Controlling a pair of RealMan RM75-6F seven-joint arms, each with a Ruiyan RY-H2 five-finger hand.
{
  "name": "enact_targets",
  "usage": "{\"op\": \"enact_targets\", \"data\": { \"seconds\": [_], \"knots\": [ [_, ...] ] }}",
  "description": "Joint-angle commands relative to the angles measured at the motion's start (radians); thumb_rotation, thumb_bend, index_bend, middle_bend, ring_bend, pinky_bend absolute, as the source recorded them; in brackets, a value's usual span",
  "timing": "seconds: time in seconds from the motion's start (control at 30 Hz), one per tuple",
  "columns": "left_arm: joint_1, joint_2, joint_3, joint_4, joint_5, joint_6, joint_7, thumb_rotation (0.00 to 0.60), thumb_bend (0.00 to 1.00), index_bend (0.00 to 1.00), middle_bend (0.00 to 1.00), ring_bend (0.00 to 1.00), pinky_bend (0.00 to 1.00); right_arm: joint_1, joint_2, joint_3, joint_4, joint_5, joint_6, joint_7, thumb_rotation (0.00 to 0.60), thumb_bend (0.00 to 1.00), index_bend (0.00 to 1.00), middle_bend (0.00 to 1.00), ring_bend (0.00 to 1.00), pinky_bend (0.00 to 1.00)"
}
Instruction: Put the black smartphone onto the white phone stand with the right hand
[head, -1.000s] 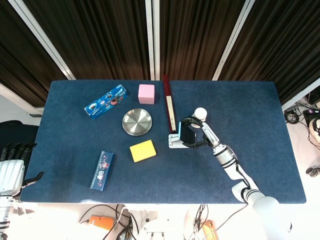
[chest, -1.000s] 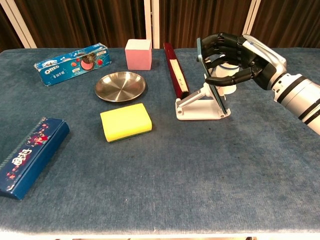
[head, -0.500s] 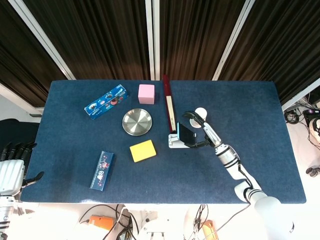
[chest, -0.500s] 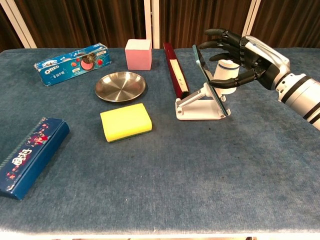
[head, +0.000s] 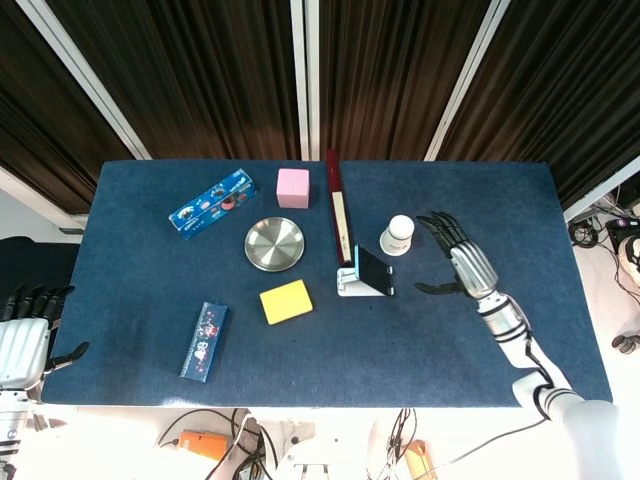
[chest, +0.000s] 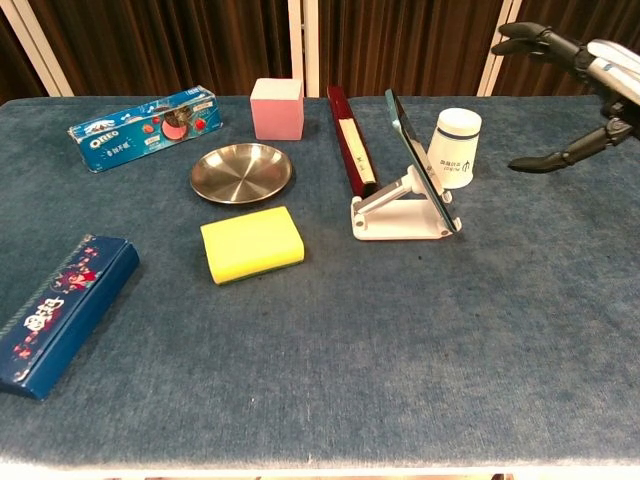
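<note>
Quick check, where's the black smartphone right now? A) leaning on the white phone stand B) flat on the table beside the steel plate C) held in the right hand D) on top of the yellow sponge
A: the black smartphone leans tilted on the white phone stand, while the right hand hangs open off to the side, touching neither.

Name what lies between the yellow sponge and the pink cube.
The round metal dish lies between the yellow sponge and the pink cube, clearest in the chest view.
</note>
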Motion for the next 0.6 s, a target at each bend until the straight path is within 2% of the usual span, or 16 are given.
{"op": "enact_targets", "data": {
  "seconds": [0.03, 0.17, 0.27, 0.4, 0.6],
  "knots": [
    [-0.004, -0.008, 0.0, 0.009, 0.005, -0.002, -0.007, 0.6, 0.09, 0.17, 0.19, 0.11, 0.0, -0.171, 0.401, -0.003, -0.636, 0.116, -0.001, -0.537, 0.6, 0.17, 0.01, 0.15, 0.0, 0.03],
    [-0.006, -0.018, -0.001, 0.023, 0.009, -0.002, -0.015, 0.6, 0.09, 0.17, 0.19, 0.11, 0.0, -0.262, 0.564, -0.013, -0.914, 0.201, 0.017, -0.65, 0.6, 0.17, 0.02, 0.14, 0.0, 0.03],
    [-0.006, -0.022, -0.002, 0.032, 0.01, 0.001, -0.02, 0.6, 0.09, 0.17, 0.19, 0.11, 0.0, -0.318, 0.664, -0.038, -1.033, 0.231, 0.015, -0.652, 0.6, 0.17, 0.01, 0.11, 0.0, 0.03],
    [-0.005, -0.028, -0.004, 0.042, 0.013, 0.008, -0.026, 0.6, 0.09, 0.17, 0.19, 0.11, 0.0, -0.379, 0.737, -0.065, -1.103, 0.227, 0.032, -0.631, 0.6, 0.17, 0.0, 0.07, 0.0, 0.03],
    [-0.01, -0.038, -0.007, 0.056, 0.015, 0.006, -0.031, 0.6, 0.09, 0.17, 0.19, 0.11, 0.0, -0.427, 0.77, -0.08, -1.141, 0.196, 0.037, -0.624, 0.6, 0.17, 0.0, 0.07, 0.0, 0.03]
  ]
}}
